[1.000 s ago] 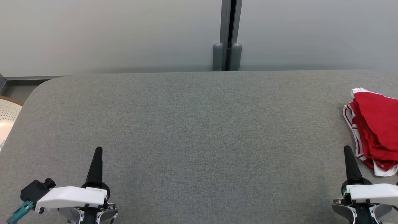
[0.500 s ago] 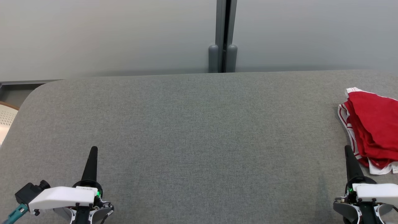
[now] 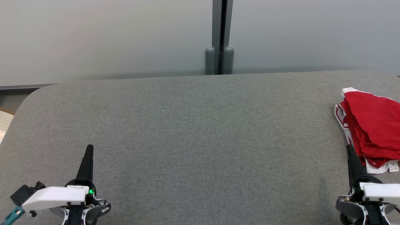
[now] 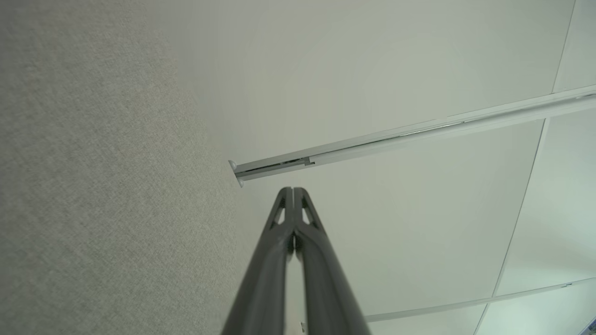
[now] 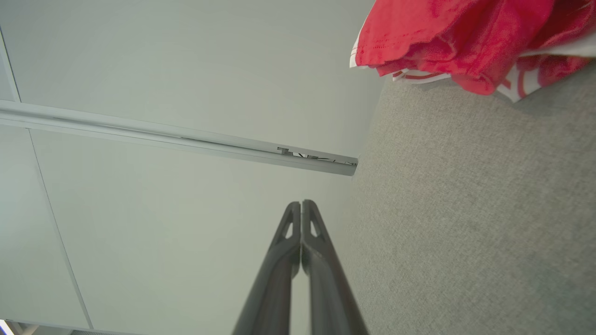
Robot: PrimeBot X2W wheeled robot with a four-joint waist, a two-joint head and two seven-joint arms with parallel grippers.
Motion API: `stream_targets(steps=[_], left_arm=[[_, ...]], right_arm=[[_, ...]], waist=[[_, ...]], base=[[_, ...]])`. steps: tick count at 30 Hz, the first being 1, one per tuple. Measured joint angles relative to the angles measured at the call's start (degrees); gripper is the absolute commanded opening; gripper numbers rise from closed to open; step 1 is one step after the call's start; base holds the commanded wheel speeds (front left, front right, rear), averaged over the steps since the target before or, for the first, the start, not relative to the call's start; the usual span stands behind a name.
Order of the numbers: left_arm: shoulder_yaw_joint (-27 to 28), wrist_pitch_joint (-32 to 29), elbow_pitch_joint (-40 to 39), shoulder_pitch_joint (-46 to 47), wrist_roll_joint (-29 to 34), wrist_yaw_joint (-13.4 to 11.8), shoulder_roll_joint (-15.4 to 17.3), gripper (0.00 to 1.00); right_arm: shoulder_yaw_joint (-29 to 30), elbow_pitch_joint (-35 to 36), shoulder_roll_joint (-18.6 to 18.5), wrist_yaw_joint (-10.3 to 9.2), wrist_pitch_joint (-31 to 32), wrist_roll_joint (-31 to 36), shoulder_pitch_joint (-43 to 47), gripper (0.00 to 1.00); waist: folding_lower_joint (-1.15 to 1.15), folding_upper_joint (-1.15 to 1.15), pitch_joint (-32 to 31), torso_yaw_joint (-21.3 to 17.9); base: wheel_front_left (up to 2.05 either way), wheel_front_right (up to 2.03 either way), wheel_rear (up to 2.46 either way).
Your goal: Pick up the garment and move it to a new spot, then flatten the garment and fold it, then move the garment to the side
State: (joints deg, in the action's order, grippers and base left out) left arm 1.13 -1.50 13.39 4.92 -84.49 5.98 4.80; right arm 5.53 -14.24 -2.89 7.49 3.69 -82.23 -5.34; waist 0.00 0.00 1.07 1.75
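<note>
From the head camera, looking down: one grey fabric-covered table (image 3: 200,140) with rounded far corners, set against a pale wall (image 3: 109,34). One dark post (image 3: 219,31) divides the wall near the middle, with two rounded grey caps at its foot.

One garment (image 3: 373,125) lies on the table's right side. It is red with white striped trim, bunched in loose layers, and cut off by the picture's right edge. A small white label (image 3: 393,167) sticks out at its near corner.

Two grippers sit at the bottom of this view. The left gripper (image 3: 89,147) is at lower left, with bare table all around it and the garment well apart from it. The right gripper (image 3: 349,147) is at lower right, its tip just beside the garment's near left edge. Each has a white housing and a small green light. From above, each pair of fingers looks like a single dark spike pointing up the view. A pale perforated object (image 3: 3,120) peeks in at the far left, off the table.

The wrist cameras add the detail of the fingers. On each arm, two dark fingers are pressed together along their length, and nothing is between them. The left wrist view has table fabric on its left and wall panels crossed by the post. The right wrist view has the garment in its upper right corner. It shows red folds and white trim lying on the fabric, with a stretch of bare table between the cloth and the fingers.
</note>
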Motion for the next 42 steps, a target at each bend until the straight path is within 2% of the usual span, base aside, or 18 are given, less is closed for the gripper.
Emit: stream_targets(steps=[27,42], left_arm=[[2.85,-3.04,0.52,0.6,-9.65,1.45,-0.21,0.0],[3.3,-3.37,0.54,0.62,-9.77,1.47,-0.44,0.0]], right_arm=[[1.07,0.13,0.03,0.0,2.86,-9.83,-0.57,0.0],[1.09,0.13,0.03,0.0,2.87,-9.98,-0.59,0.0]], waist=[[0.0,0.0,-0.89,-1.74],[0.0,0.0,-0.89,-1.75]], base=[[0.0,0.0,0.0],[0.0,0.0,0.0]])
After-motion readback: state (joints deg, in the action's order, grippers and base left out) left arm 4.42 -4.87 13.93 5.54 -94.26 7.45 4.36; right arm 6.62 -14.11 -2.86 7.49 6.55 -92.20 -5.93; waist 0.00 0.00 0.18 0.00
